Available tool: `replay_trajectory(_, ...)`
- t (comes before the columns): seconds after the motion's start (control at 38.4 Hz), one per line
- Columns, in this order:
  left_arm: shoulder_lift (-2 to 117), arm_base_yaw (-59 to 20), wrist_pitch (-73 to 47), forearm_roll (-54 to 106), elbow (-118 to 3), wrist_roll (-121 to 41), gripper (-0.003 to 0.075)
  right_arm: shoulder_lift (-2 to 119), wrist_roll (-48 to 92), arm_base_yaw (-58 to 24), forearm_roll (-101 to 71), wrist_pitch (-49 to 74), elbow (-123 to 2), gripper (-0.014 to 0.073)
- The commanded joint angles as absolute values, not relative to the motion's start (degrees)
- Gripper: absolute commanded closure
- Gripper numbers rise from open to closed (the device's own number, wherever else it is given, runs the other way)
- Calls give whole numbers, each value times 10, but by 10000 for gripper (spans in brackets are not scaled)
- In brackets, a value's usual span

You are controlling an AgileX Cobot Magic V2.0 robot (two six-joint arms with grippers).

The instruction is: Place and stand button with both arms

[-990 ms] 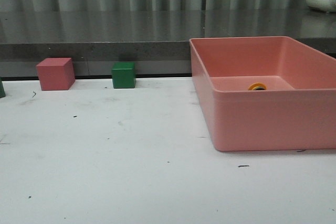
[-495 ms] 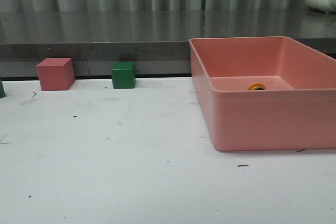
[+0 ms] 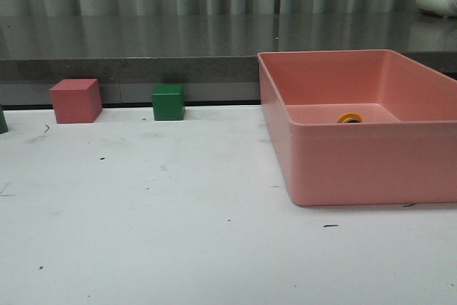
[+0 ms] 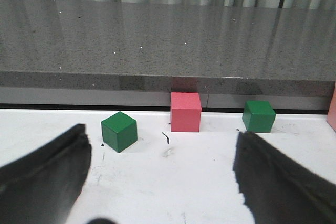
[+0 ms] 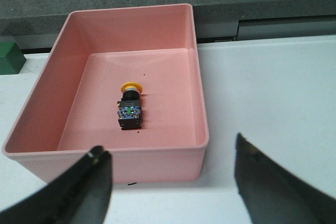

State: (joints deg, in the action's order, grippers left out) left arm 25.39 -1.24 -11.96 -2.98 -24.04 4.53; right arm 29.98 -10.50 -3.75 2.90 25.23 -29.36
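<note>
The button point(image 5: 130, 106) lies on its side on the floor of the pink bin point(image 5: 199, 129), yellow cap toward the bin's far wall, black base toward my right gripper. In the front view only its yellow cap point(image 3: 350, 117) shows over the bin's front wall point(image 3: 371, 166). My right gripper point(image 5: 170, 153) is open and empty, above the table just outside the bin's near wall. My left gripper point(image 4: 163, 148) is open and empty over bare white table, facing the cubes. Neither arm shows in the front view.
A pink cube point(image 3: 75, 101) and a green cube point(image 3: 168, 102) stand at the table's back edge, under a grey stone ledge point(image 3: 128, 48). The left wrist view shows the pink cube point(image 4: 186, 112) between two green cubes point(image 4: 119, 131) point(image 4: 259, 116). White table point(image 3: 157, 212) lies left of the bin.
</note>
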Motion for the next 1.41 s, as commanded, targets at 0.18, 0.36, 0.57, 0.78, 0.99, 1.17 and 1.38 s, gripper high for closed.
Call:
replay_trajectory(0.18,260,-11,-71,-29,-261,50,83,412,-101,-35,33,125,-338,-25)
replay_trajectory(0.36,260,-11,-71,-29,-261,50,83,575,-101,-54,30,152,-427,3)
replay_trajectory(0.57,260,-11,-71,-29,-261,50,83,724,-108,-122,29,195,-535,3)
replay_trajectory(0.78,260,-11,-71,-29,-261,50,83,864,-117,-126,29,298,-647,3)
replay_trajectory(0.99,260,-11,-71,-29,-261,50,83,1016,-123,-126,29,373,-767,3)
replay_trajectory(1.17,260,-11,-71,-29,-261,50,82,1092,-143,-126,29,385,-823,3)
replay_trajectory(1.38,260,-11,-73,-29,-261,50,82,1129,-144,-124,29,386,-853,8)
